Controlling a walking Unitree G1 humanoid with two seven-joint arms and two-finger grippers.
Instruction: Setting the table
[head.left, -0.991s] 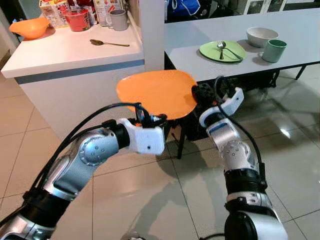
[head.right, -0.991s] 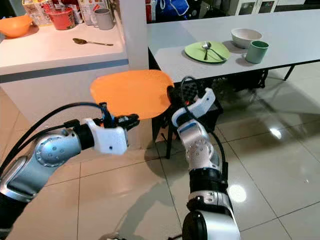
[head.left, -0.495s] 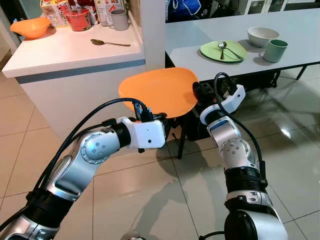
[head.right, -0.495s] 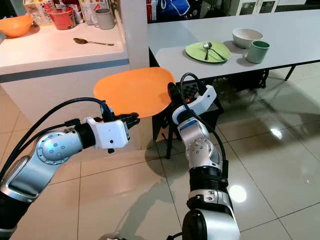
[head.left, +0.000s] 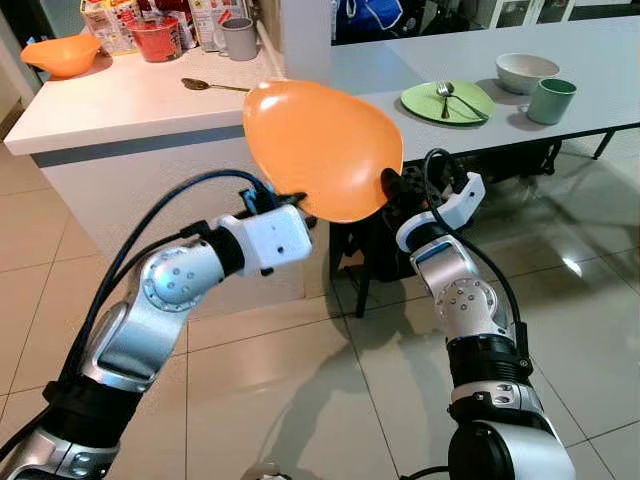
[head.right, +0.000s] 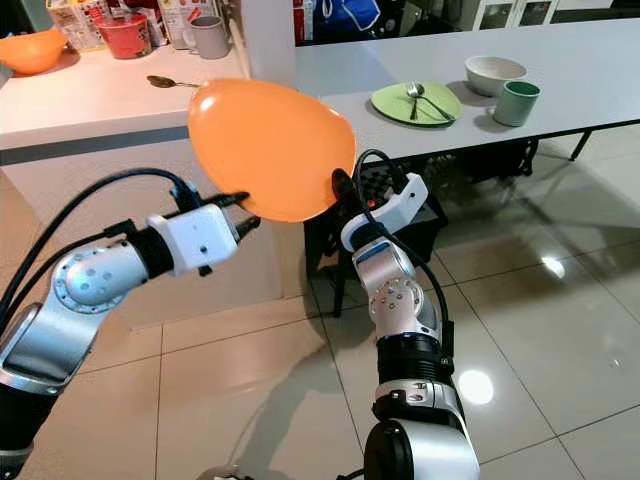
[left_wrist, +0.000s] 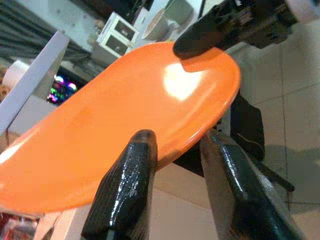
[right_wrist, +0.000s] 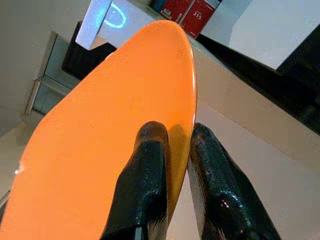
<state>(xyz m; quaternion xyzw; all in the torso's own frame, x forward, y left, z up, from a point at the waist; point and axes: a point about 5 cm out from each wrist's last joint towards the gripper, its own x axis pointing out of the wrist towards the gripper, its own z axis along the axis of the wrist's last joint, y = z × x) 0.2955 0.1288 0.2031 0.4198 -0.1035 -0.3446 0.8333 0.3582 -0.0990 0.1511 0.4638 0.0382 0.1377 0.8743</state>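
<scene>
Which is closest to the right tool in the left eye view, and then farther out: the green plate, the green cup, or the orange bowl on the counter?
From the right tool, which grips the orange plate:
1. Green plate, on the table just beyond it, nearest.
2. Green cup, farther along the table to the robot's right.
3. Orange bowl, at the counter's far left corner, farthest.

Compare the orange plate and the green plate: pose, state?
The orange plate is tilted in mid-air, pinched at its rim by the right gripper; the green plate lies flat on the table. Orange is bare; green carries cutlery. Both are round.
</scene>
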